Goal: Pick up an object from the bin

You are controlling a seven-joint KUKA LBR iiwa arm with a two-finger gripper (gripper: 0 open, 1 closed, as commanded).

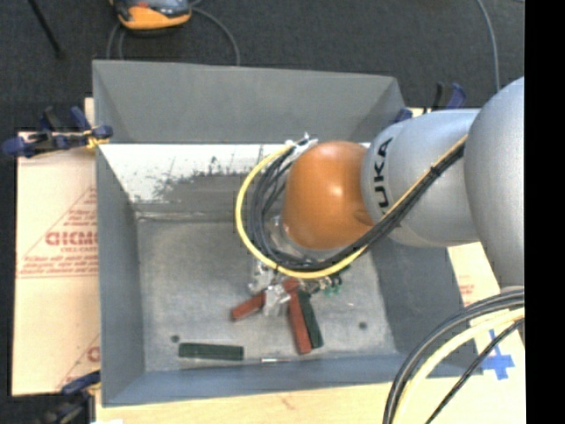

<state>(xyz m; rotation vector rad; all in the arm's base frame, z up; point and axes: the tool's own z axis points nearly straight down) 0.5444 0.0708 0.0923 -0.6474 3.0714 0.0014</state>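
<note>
Our gripper (270,291) is hanging low over the red-brown stick (247,309) in the lower middle of the frame, probably lining up a grab, and we are not managing to tell whether it is open or closed.

Orange-black handheld device (148,1) on dark floor (291,16), upper left, dark face up.

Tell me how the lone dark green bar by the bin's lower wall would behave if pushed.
The dark green bar looks straight and flat-sided, so probably stiff and likely to slide, not roll. It lies flat on the bin floor, so tipping seems unlikely.
</note>
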